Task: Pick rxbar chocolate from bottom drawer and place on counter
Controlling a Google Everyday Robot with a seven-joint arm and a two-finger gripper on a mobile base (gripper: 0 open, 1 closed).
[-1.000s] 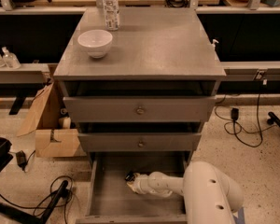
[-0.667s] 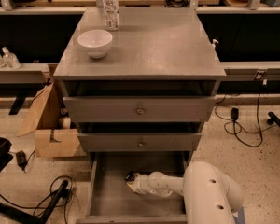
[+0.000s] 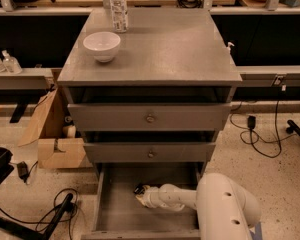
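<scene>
The bottom drawer point(image 3: 115, 211) is pulled open below two shut drawer fronts; its grey floor shows. My white arm reaches into it from the lower right. My gripper point(image 3: 140, 192) sits low over the drawer floor, near its middle. A small dark shape shows at the gripper tip; I cannot tell whether it is the rxbar chocolate, which I otherwise do not see. The counter point(image 3: 165, 49) is the grey top of the cabinet.
A white bowl point(image 3: 101, 45) and a clear plastic bottle point(image 3: 118, 6) stand at the counter's back left. An open cardboard box point(image 3: 60, 146) and cables lie on the floor to the left. More cables lie on the right.
</scene>
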